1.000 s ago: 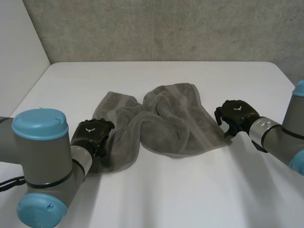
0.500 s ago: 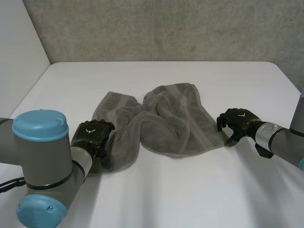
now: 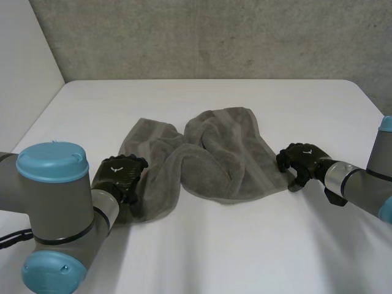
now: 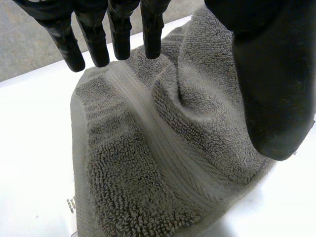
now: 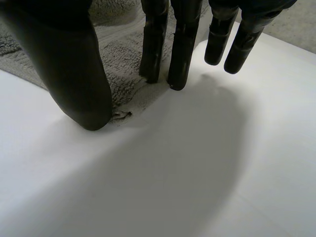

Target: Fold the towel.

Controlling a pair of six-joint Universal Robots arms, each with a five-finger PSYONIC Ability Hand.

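Observation:
A grey towel (image 3: 214, 159) lies crumpled in two humps at the middle of the white table (image 3: 202, 245). My left hand (image 3: 119, 174) hovers over the towel's near left corner. In the left wrist view its fingers (image 4: 118, 34) are straight and its thumb (image 4: 271, 89) stands apart, with the ribbed towel (image 4: 148, 163) under the palm. My right hand (image 3: 301, 159) is at the towel's near right corner. In the right wrist view its thumb (image 5: 64, 59) and two fingertips (image 5: 154, 44) touch the flat corner of the towel (image 5: 118, 59); the other fingers stay off the cloth.
A white care label (image 4: 70, 207) sticks out at the towel's corner under the left hand. A grey wall (image 3: 214, 37) runs behind the table's far edge. Bare table lies in front of the towel and to its right.
My right hand has shifted a little left and down onto the towel's near right corner, with its fingers drawn in more. The left hand and the towel have not moved.

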